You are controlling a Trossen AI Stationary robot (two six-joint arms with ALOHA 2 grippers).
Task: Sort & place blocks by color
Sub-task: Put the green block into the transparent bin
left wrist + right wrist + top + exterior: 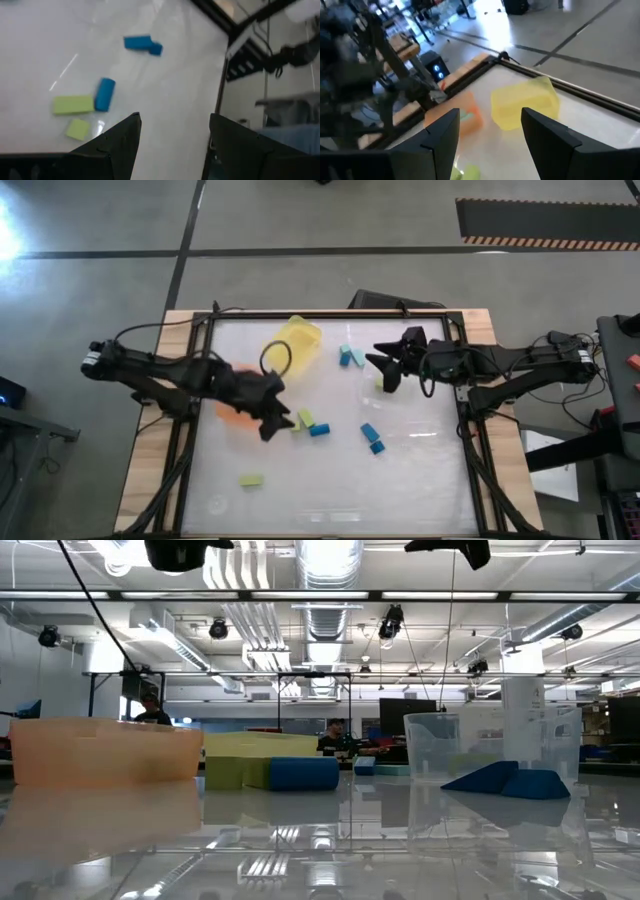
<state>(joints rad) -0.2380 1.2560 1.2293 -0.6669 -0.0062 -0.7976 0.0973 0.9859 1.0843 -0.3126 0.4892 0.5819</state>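
Observation:
Both grippers hover open over the white table, holding nothing. My left gripper (272, 423) (172, 120) is just left of a cluster of two yellow-green blocks (303, 420) (73, 105) and a dark blue block (320, 430) (105, 94). Two more dark blue blocks (372, 437) (142, 42) lie farther right. My right gripper (384, 375) (490, 112) is above a yellow-green block (380, 381), near two teal blocks (351, 356). A single yellow-green block (250, 479) lies toward the near edge.
The yellow bin (295, 342) (525, 105) sits at the table's far middle. The orange bin (235, 408) (467, 117) (105, 750) is partly under my left arm. A clear dish (490, 745) stands beside the blue blocks (505, 780). A dark frame (468, 430) rims the table.

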